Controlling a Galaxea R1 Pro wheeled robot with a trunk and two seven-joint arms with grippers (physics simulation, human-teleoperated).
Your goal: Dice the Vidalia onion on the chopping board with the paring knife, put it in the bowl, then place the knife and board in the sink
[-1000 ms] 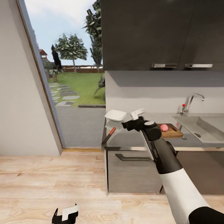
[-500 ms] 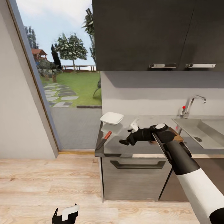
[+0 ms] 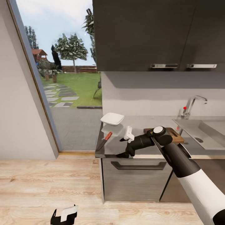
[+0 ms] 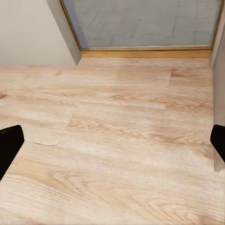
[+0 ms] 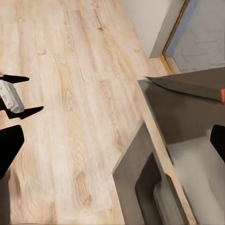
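The right hand (image 3: 125, 144), black with one white-tipped finger, hangs over the front edge of the grey reflective metal surface (image 3: 140, 125), its fingers spread apart with nothing between them. Its black and white arm reaches in from the lower right. In the right wrist view the two dark fingertips (image 5: 9, 145) sit wide apart, with the surface's left front corner and the pale wood plank floor (image 5: 70, 117) beyond them.

The slim paring knife with the red-orange handle and dark pointed blade (image 3: 104, 141) lies near the surface's left front corner, just beside the right hand, blade tip toward the front edge. Behind it, near the left edge, rests the shallow white squarish bowl (image 3: 112, 118). The brown wooden chopping board (image 3: 173, 135) lies further along, partly hidden by the right arm's wrist; whether the onion is on it cannot be told. Past the board is the rectangular stainless-steel sink (image 3: 203, 131) with its curved chrome tap.

The left hand (image 3: 64, 215) hangs low over the floor, its dark fingertips (image 4: 9, 145) wide apart and holding nothing.
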